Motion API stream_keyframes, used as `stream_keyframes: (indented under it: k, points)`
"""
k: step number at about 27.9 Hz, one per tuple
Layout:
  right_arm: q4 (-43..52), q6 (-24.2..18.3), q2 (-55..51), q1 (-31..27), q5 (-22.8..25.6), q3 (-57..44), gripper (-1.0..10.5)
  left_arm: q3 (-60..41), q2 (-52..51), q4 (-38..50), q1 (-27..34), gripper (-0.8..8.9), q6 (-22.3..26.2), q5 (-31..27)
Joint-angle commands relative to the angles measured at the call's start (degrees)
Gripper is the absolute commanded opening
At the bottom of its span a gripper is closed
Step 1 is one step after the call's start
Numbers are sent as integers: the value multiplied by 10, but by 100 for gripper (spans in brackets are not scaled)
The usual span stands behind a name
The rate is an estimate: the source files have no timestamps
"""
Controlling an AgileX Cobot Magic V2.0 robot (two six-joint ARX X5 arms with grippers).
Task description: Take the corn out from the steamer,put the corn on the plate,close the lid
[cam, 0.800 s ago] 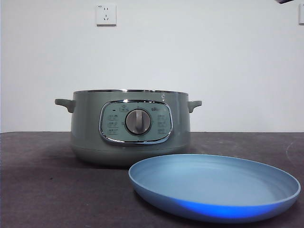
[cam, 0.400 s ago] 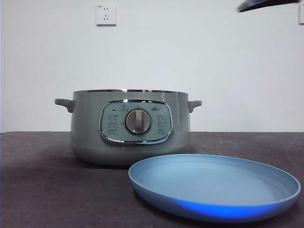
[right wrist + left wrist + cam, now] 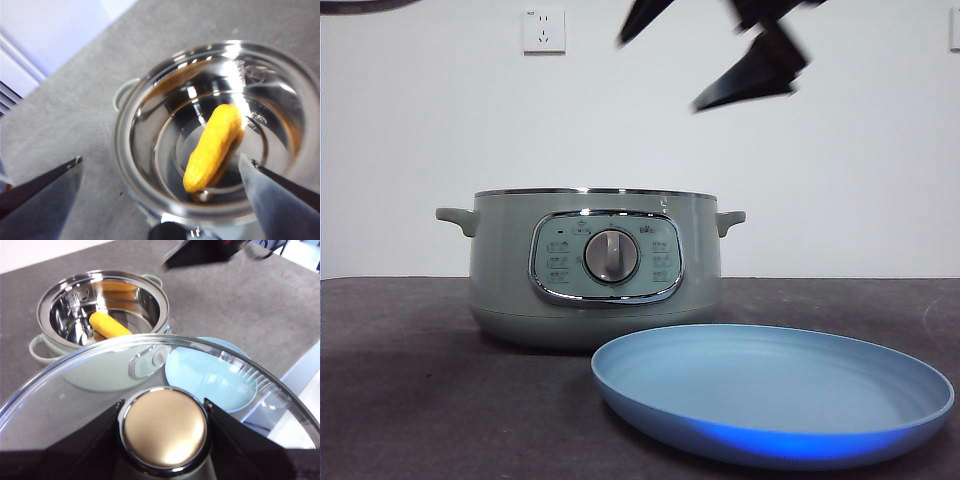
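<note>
The sage-green steamer (image 3: 500, 260) stands uncovered at the table's middle. The yellow corn (image 3: 212, 147) lies inside its steel bowl, also seen in the left wrist view (image 3: 110, 326). The blue plate (image 3: 770, 395) rests bare in front of the steamer, to its right. My right gripper (image 3: 695, 50) hangs open high above the steamer's right half; in its wrist view its jaws (image 3: 160, 159) spread wide either side of the corn, well above it. My left gripper (image 3: 163, 402) is shut on the knob of the glass lid (image 3: 100, 375), held up off to the steamer's side.
A dark table carries everything, with a white wall and a socket (image 3: 543, 30) behind. A thin dark sliver (image 3: 360, 5) of an arm or the lid shows at the front view's top left corner. The table's edge (image 3: 295, 375) runs close beyond the plate.
The right gripper has come in from the top right corner, moving left and down over the steamer. A dark sliver has appeared at the top left. Steamer and plate stay put.
</note>
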Motion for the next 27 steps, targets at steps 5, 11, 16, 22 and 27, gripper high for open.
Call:
stream_keyframes:
  k: [5, 11, 16, 22, 27]
  points:
    - [-2, 8, 140, 41, 60, 126, 599, 8, -19, 18, -1, -8, -12, 3]
    - [-62, 0, 250, 57, 122, 245, 599, 8, -19, 17, -1, -8, -11, 3]
    - [-70, -1, 314, 61, 181, 271, 599, 8, -19, 16, -1, -8, -10, 3]
    - [-56, 0, 367, 62, 203, 271, 598, 8, -19, 14, -1, -8, -10, 3]
    - [-47, 0, 391, 62, 212, 271, 577, 8, -19, 4, -1, -8, 0, 3]
